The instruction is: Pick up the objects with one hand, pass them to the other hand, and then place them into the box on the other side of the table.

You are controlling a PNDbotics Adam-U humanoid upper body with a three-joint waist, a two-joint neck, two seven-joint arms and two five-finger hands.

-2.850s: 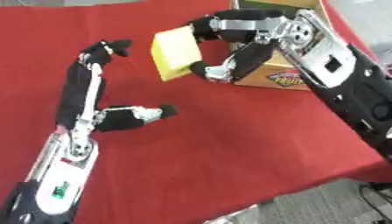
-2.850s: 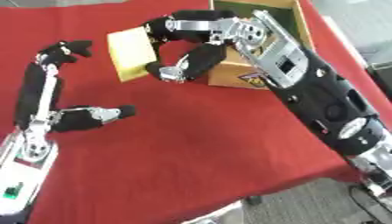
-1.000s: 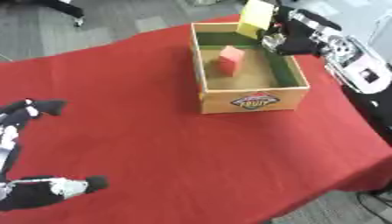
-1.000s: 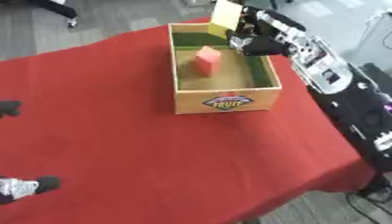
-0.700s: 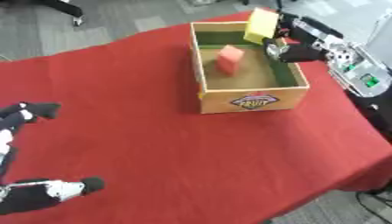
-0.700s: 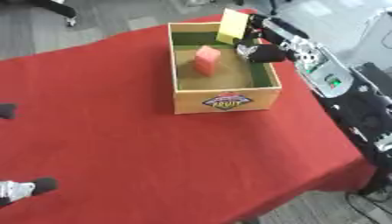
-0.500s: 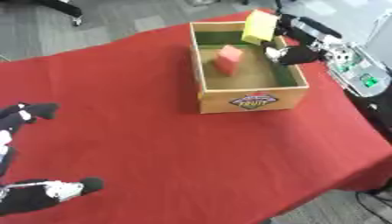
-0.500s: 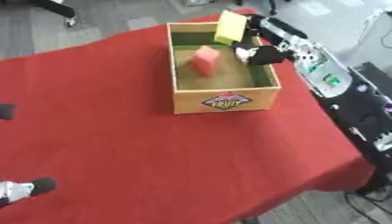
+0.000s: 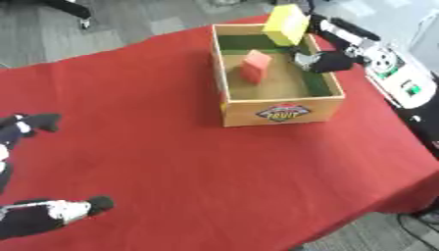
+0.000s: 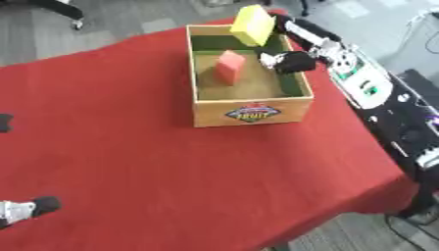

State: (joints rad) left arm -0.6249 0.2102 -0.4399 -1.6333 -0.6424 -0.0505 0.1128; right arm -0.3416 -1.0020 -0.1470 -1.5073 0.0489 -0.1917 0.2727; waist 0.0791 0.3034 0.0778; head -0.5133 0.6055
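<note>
A wooden box [image 9: 281,112] with green inner walls stands at the table's far right. A pink block [image 9: 255,66] stands inside it. A yellow block [image 9: 285,24] hangs tilted in the air over the box's far right corner, above the rim. My right hand [image 9: 324,62] reaches over the box's right wall. Its thumb is spread just below the yellow block and its fingers [image 9: 345,30] stretch straight behind it. Whether they touch the block is hidden. My left hand [image 9: 53,212] hovers open at the lower left edge, holding nothing.
The red tablecloth [image 9: 154,147] covers the table. Its right edge runs close beside the box and its front edge drops to grey floor. My right forearm [image 9: 399,81] lies along that right edge. A chair base [image 9: 73,7] stands on the floor beyond the far left.
My right hand carried the yellow block from mid-table to the box's far right corner. In the last second its thumb has spread away from the block, which has tipped a little. The camera has also shifted.
</note>
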